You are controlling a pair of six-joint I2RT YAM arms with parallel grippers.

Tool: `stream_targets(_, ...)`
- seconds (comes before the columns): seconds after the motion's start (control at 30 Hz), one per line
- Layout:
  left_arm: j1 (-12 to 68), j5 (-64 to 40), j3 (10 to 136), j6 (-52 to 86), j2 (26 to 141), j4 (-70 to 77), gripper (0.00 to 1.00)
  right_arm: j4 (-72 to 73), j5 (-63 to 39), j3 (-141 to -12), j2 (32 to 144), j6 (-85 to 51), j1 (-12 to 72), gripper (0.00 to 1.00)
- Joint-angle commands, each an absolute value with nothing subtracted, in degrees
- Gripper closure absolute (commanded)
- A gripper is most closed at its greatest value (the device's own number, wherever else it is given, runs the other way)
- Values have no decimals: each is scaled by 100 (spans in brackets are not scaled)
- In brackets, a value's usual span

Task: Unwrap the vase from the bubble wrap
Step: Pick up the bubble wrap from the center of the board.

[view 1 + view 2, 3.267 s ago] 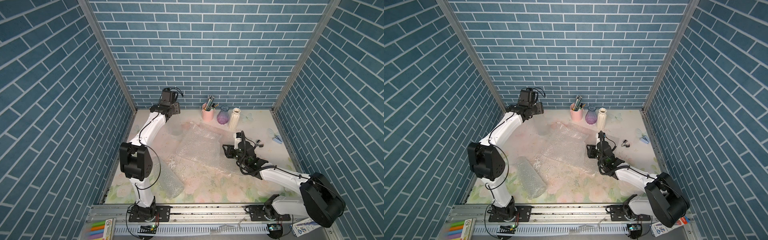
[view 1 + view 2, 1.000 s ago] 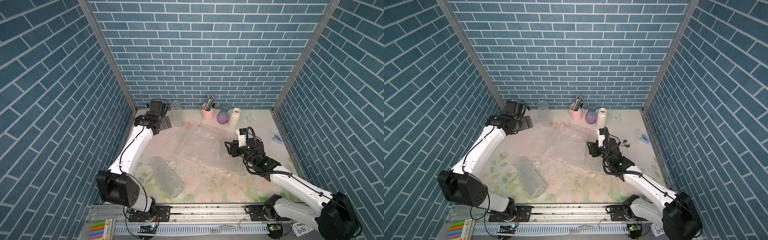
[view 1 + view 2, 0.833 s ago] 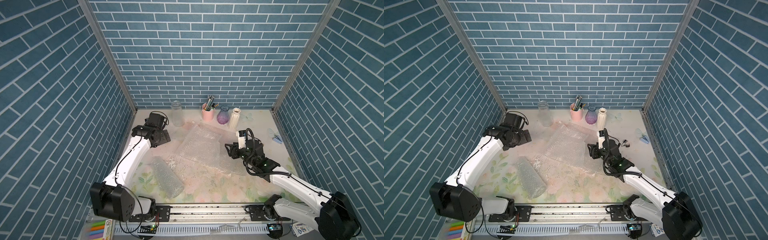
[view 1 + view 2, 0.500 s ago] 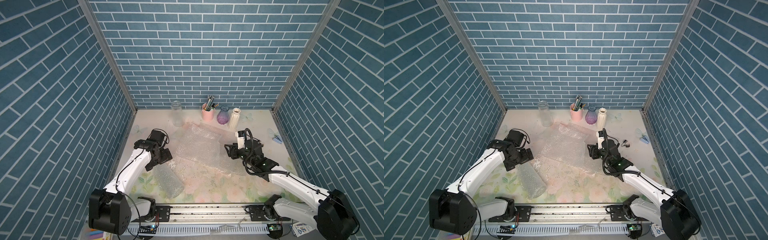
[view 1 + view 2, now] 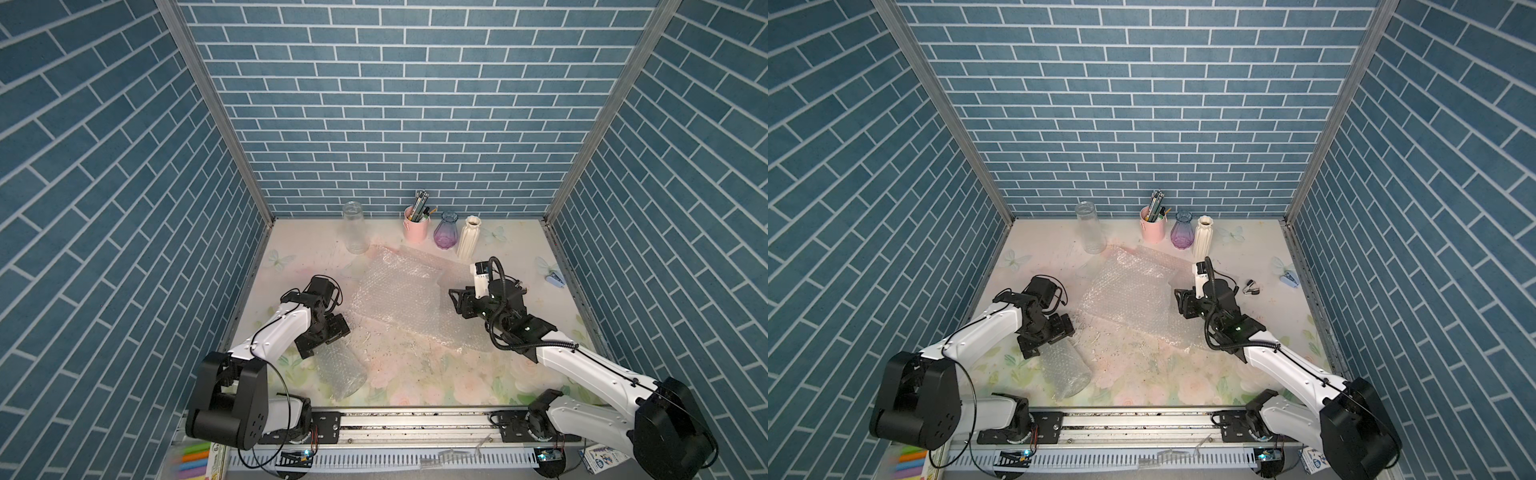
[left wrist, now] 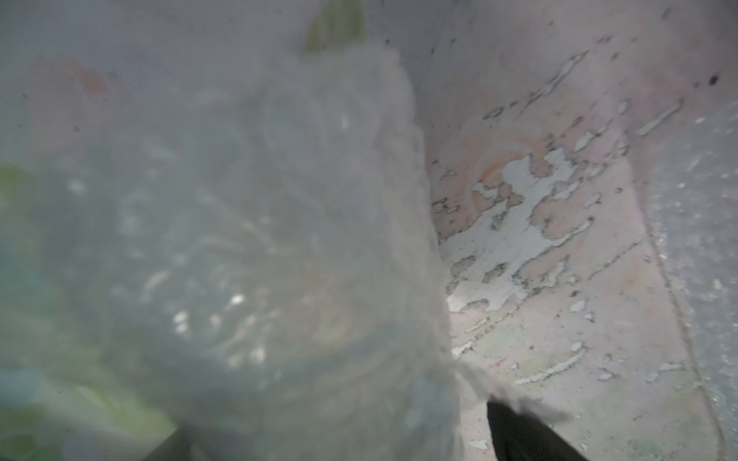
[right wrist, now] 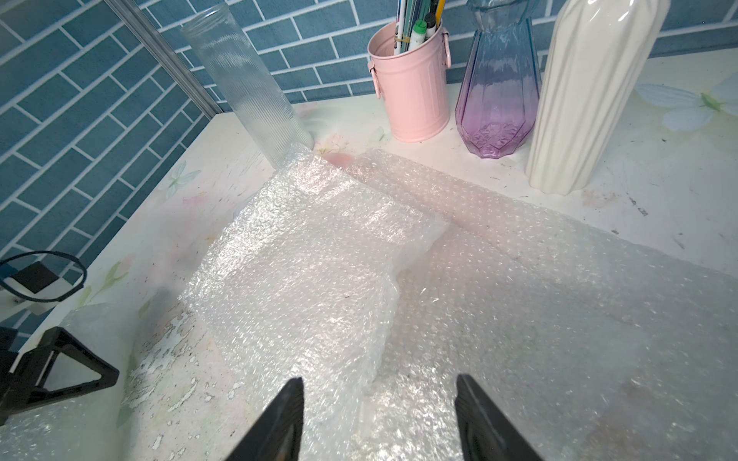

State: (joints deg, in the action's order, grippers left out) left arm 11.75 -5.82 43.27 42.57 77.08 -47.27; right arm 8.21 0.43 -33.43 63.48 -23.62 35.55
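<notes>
A rolled tube of bubble wrap [image 5: 341, 370] [image 5: 1065, 372] lies near the front left of the table; the vase is hidden inside it. My left gripper [image 5: 322, 338] [image 5: 1047, 338] stands open over the tube's far end, a finger on each side. In the left wrist view the blurred tube [image 6: 239, 247] fills the picture between the fingers of the left gripper [image 6: 335, 423]. Flat sheets of bubble wrap [image 5: 399, 295] [image 5: 1125, 291] [image 7: 319, 279] lie in the middle. My right gripper [image 5: 459, 305] [image 5: 1183, 307] [image 7: 379, 399] hovers open at their right edge, holding nothing.
Along the back wall stand a clear ribbed glass cylinder [image 5: 355, 228] [image 7: 251, 92], a pink pen cup [image 5: 415, 230], a purple glass vessel [image 5: 444, 230] and a white ribbed one [image 5: 467, 237]. A binder clip [image 5: 1251, 286] and a small blue item [image 5: 555, 280] lie at the right.
My left arm has swung from the back left corner, beside the glass cylinder, forward and down onto the rolled tube. The right arm has barely moved.
</notes>
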Motion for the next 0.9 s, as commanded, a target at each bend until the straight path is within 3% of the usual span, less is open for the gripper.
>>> stream_targets(0.0, 1151, -655, 4211, 4264, 7912, -4481, 2, 883, 144, -3338, 6426, -2215, 3539, 39)
stream_targets(0.1, 1151, -649, 4218, 4258, 7928, -4465, 8, 858, 165, -3352, 6455, -2215, 3534, 39)
stream_targets(0.23, 1151, -612, 4364, 4193, 7636, -4609, 28, 824, 197, -3365, 6462, -2224, 3533, 40)
stream_targets(0.37, 1155, -602, 4719, 3926, 7272, -4950, 40, 782, 245, -3376, 6448, -2229, 3534, 40)
stream_targets(0.6, 1369, -899, 5558, 3290, 6963, -5529, 42, 709, 473, -3382, 6430, -2294, 3538, 41)
stream_targets(0.87, 2309, -834, 6548, 3021, 6911, -5912, 41, 686, 671, -3358, 6434, -2381, 3536, 41)
